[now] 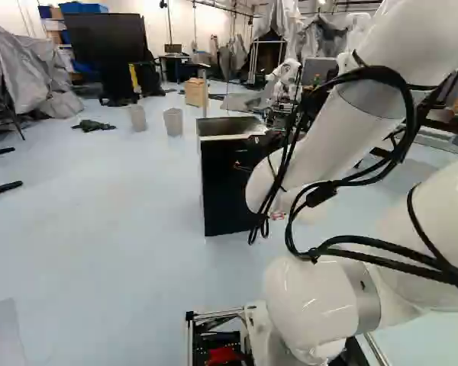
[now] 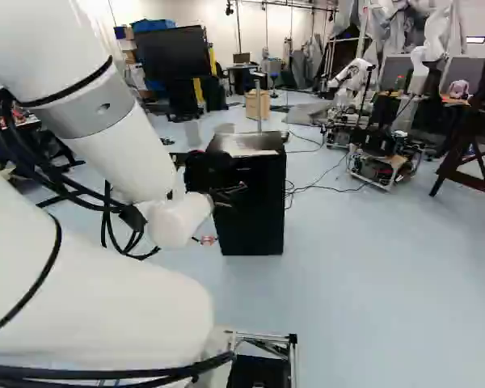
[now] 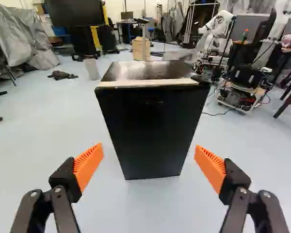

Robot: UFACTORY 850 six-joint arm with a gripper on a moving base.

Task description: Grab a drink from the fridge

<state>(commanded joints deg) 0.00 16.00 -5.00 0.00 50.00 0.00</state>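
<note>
Two orange-padded fingers (image 3: 88, 165) stand wide apart on the black gripper (image 2: 234, 194), which is released, with neither pad pressing on anything. Seen from the wrist, the black fridge (image 3: 150, 131) stands upright on the floor (image 3: 34, 141), straight ahead of the gripper (image 3: 149, 149), and shows through the gap between the pads without being gripped. Its plain dark front faces the fingers and looks closed, so that front stands between them and the inside. A pale strip (image 3: 145, 83) runs along the front edge of its shiny metal top (image 3: 145, 70). In the left base view, the arm (image 1: 309, 152) partly covers the fridge's right side. Beyond the fridge, a thin post (image 3: 144, 41) rises near a wooden box (image 1: 195, 92). Two grey bins (image 1: 137, 118) (image 1: 172, 122) stand left of the fridge in the left base view, with a dark heap (image 3: 62, 75) on the floor near them. Farther back are a large black screen (image 3: 73, 12) and grey sheeting (image 3: 19, 34). At the right of the right base view, loose cables (image 2: 315, 186) lie between the fridge and a wheeled cart (image 2: 380, 166); another robot (image 2: 352, 74) stands behind.
</note>
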